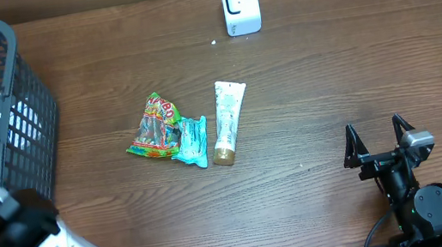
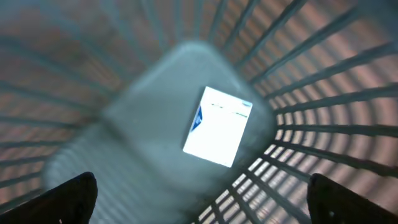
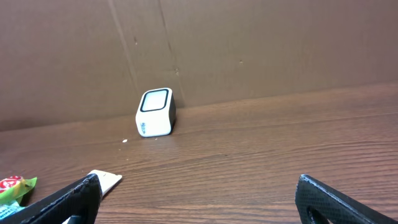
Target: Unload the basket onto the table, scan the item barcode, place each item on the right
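Tube (image 1: 229, 120), gummy bag (image 1: 152, 126), teal sachet (image 1: 192, 140): spotted untouched mid-table, well apart from scanner (image 1: 240, 5). Found left gripper (image 2: 208, 202) spread over basket (image 1: 30, 124), right gripper (image 1: 376, 138) spread, empty, near front edge. Judged pickup and scan pending.

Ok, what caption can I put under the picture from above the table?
Candy bag, teal packet and tube lie mid-table, white scanner at the far edge, black basket left, right pincer open.
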Motion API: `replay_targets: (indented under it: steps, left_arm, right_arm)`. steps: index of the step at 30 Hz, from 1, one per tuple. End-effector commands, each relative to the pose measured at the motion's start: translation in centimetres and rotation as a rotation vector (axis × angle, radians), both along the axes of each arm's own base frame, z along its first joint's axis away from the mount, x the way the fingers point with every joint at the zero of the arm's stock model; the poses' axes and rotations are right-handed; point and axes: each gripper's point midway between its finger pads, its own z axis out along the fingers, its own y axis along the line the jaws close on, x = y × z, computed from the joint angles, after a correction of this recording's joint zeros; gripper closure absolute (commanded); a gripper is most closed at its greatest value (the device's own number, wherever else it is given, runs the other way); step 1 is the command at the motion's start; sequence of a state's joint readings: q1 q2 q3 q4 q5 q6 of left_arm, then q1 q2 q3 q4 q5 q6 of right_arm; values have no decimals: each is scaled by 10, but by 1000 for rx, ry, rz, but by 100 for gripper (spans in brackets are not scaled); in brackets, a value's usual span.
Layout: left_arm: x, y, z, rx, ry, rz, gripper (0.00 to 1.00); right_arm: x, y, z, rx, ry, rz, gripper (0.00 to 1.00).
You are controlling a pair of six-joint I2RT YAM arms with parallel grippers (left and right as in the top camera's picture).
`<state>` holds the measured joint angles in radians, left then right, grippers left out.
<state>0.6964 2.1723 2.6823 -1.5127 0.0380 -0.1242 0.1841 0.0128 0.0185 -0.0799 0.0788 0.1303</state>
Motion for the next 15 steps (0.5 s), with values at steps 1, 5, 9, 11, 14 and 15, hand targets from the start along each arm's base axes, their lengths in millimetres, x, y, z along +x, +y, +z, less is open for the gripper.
replay_targets:
  steps: [1,5,9,11,14,15]
  left_arm:
    - [23,8,-75,-117,103,-43,0]
    - [28,13,-110,-155,163,-48,0]
    - [31,14,-134,-180,202,-58,0]
    - [34,13,-143,-184,218,-67,0]
    - [37,12,-157,-172,261,-72,0]
    - [38,11,-161,-168,276,-74,0]
  right_arm:
    - [0,0,-2,-4,-2,-3,0]
    - [0,0,-2,-4,-2,-3,0]
    - [0,0,-2,-4,-2,-3,0]
    - [0,0,-2,-4,-2,-3,0]
    - [0,0,-2,-4,-2,-3,0]
    - [0,0,-2,-4,-2,-3,0]
